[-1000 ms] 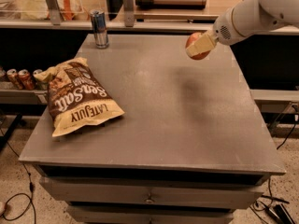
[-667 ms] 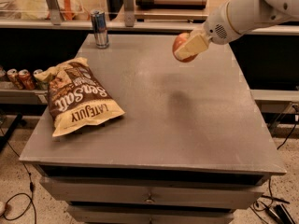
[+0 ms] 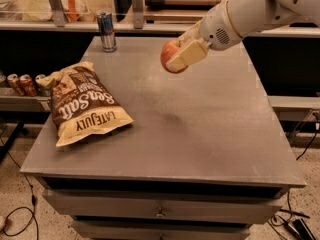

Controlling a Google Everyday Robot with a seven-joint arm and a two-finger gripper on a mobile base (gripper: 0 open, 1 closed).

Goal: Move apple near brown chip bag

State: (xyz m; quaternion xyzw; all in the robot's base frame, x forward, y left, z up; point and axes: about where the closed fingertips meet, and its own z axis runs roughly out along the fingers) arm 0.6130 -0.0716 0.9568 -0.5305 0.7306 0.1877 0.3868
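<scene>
Aloft, end effector [image 3: 177,59] grips apple [image 3: 167,54] above table [image 3: 210,134], inside its edges.

Single view — high, front of table [image 3: 200,134], angled down; end effector [image 3: 175,58] upper centre.

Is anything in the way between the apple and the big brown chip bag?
Nothing visible is. The gripper holds the apple in the air over the table, and only bare tabletop lies between it and the brown chip bag. The can stands at the table's far edge, off that path.
</scene>
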